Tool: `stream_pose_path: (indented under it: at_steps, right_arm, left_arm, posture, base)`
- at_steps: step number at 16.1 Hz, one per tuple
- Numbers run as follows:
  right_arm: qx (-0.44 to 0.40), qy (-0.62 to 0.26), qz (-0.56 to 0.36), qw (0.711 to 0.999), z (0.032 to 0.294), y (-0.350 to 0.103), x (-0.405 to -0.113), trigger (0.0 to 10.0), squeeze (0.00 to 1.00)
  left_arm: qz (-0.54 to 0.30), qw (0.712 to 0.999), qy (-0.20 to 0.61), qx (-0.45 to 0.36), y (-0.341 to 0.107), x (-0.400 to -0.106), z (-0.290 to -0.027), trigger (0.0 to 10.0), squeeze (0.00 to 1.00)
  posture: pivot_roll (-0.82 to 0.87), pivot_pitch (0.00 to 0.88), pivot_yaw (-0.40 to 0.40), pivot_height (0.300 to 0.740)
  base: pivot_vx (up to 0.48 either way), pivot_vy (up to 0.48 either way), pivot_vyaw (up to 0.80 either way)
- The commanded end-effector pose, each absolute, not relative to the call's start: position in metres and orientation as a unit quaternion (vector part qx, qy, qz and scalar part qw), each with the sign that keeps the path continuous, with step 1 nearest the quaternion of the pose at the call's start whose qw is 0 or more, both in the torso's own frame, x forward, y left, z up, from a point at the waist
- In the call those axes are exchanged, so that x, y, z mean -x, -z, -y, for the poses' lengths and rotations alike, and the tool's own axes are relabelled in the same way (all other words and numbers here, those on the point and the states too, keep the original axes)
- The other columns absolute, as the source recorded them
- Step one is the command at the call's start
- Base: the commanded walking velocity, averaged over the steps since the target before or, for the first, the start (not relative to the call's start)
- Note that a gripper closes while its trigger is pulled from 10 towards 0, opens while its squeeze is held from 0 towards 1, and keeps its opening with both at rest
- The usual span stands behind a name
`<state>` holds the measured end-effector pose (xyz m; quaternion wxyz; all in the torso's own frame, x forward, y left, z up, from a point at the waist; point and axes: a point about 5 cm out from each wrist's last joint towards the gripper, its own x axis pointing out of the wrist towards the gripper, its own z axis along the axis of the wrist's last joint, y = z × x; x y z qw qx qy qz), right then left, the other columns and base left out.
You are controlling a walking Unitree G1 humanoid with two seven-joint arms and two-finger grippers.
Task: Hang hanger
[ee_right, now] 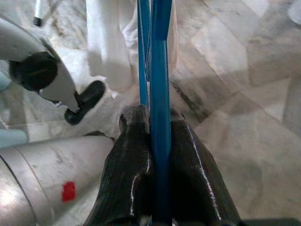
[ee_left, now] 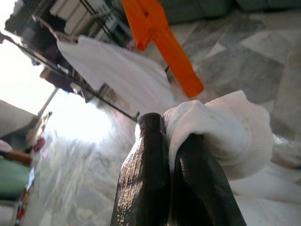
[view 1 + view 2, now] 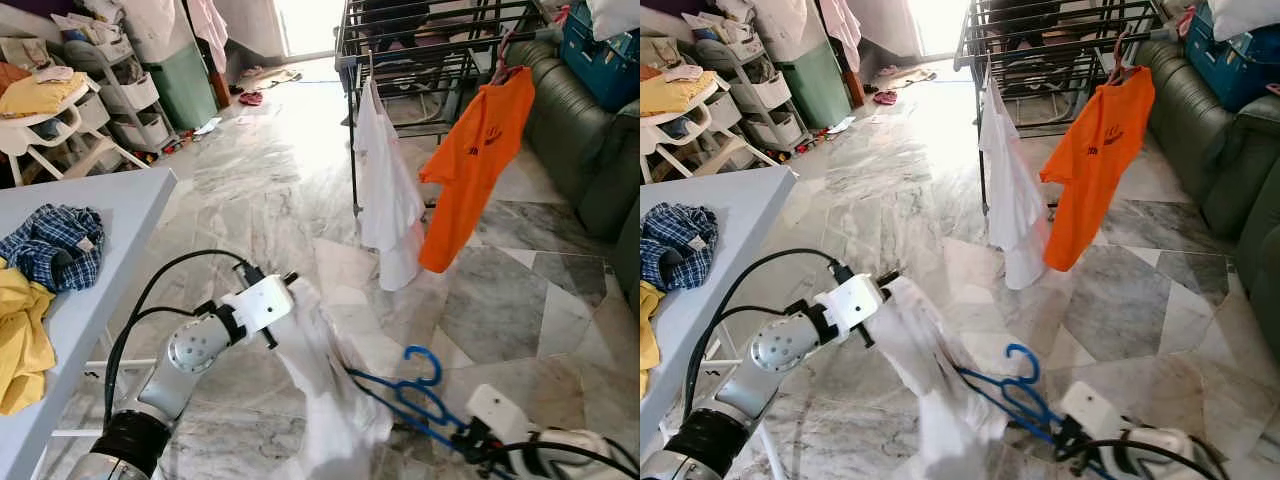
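From my feed the blue hanger [image 3: 405, 392] disappears into the white shirt [image 3: 330, 390], so I can't see its far end. The right gripper [image 3: 470, 437] gets chopped off by the frame's bottom edge.

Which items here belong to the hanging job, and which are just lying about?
Job:
- blue hanger, pinched in right tool
- white garment, pinched in left tool
- drying rack

Lying about:
- orange shirt and white cloth, already on rack
- plaid shirt, yellow cloth on table
- sofa
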<state>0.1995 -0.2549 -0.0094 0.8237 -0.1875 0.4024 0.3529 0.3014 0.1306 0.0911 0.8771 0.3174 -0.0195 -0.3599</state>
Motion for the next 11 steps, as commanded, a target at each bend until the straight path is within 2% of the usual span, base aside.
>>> stream_pose_path:
  at_steps: [1, 6, 9, 11]
  right_arm:
    - [0.187, -0.353, -0.397, 0.827, 0.254, 0.008, -0.201, 10.0, 0.0]
    - [0.223, -0.281, -0.415, 0.836, 0.282, 0.004, -0.207, 10.0, 0.0]
    - [0.254, -0.126, -0.398, 0.873, 0.312, -0.007, -0.229, 10.0, 0.0]
    - [0.215, -0.07, -0.36, 0.905, 0.312, -0.016, -0.244, 10.0, 0.0]
  left_arm:
    - [0.009, 0.878, 0.347, -0.329, -0.091, -0.304, -0.138, 10.0, 0.0]
    - [-0.026, 0.884, 0.318, -0.341, -0.077, -0.304, -0.149, 10.0, 0.0]
    - [-0.011, 0.891, 0.318, -0.324, -0.081, -0.302, -0.144, 10.0, 0.0]
    - [-0.008, 0.886, 0.332, -0.323, -0.077, -0.298, -0.138, 10.0, 0.0]
  posture:
    - [-0.15, 0.006, 0.17, 0.74]
    - [-0.15, 0.004, 0.166, 0.74]
    - [-0.15, 0.004, 0.163, 0.74]
    - [-0.15, 0.004, 0.159, 0.74]
  base:
    - [0.0, 0.0, 0.0]
    - [0.0, 0.0, 0.0]
    - [0.0, 0.0, 0.0]
    - [0.0, 0.0, 0.0]
